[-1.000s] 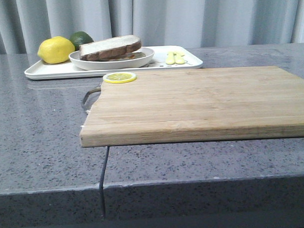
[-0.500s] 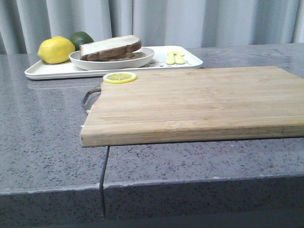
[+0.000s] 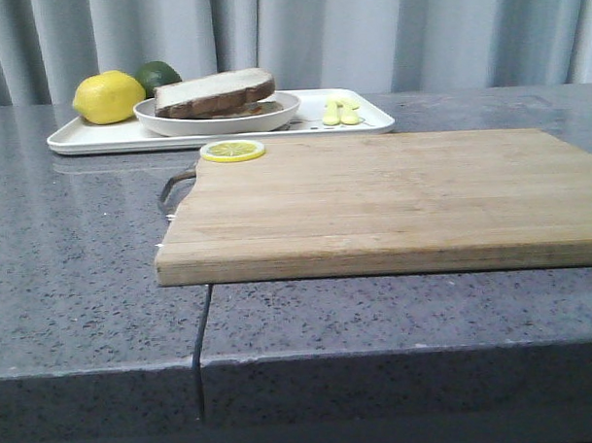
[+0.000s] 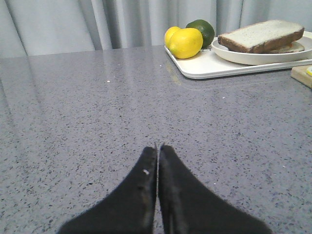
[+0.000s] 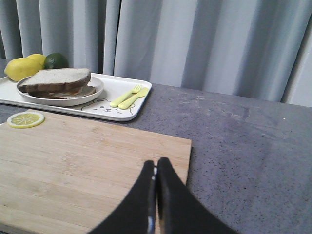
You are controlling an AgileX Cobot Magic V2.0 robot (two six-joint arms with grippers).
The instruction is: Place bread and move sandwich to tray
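Both grippers, left gripper (image 4: 157,148) and right gripper (image 5: 156,168), are sitting closed and empty; the sandwich (image 5: 56,82) is lying upper left, on the tray (image 5: 124,92).

Bread (image 3: 214,89) topping sandwich (image 3: 236,110) — plated, on tray (image 3: 89,137)

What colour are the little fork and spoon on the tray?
Pale yellow. The fork and spoon lie side by side on the white tray; the right wrist view shows them best.
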